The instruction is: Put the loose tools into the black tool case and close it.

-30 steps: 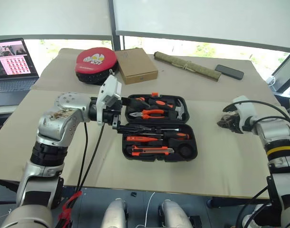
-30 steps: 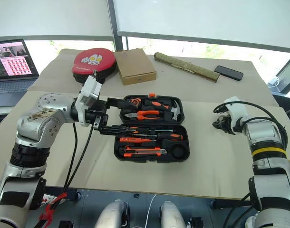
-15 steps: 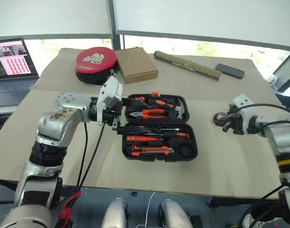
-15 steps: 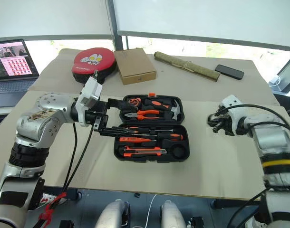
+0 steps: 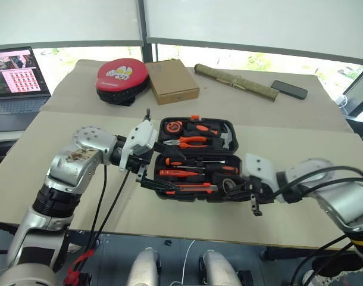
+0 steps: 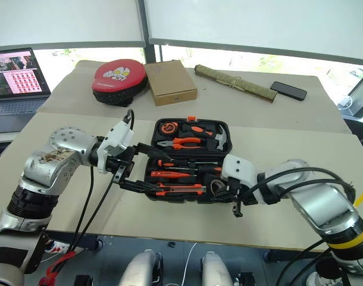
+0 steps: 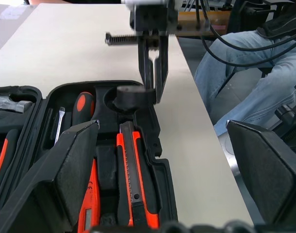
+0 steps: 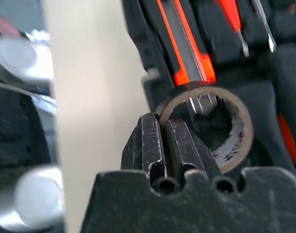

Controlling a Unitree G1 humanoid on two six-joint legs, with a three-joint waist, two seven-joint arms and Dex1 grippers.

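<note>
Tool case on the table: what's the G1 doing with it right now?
The black tool case lies open on the table, screwdrivers and utility knife in their slots. The left gripper, jaws wide, is at the case's left edge. The right gripper, shut, is at the front right corner holding a roll of tape by its rim just above the round recess. The lid isn't closed yet.

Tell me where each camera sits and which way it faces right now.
Head stereo pair: looks forward and down at the open black tool case, both arms showing.
Left wrist: looks along the open left gripper across the case to the right gripper.
Right wrist: looks past the shut right gripper at the case's corner.
All views share the case.
</note>
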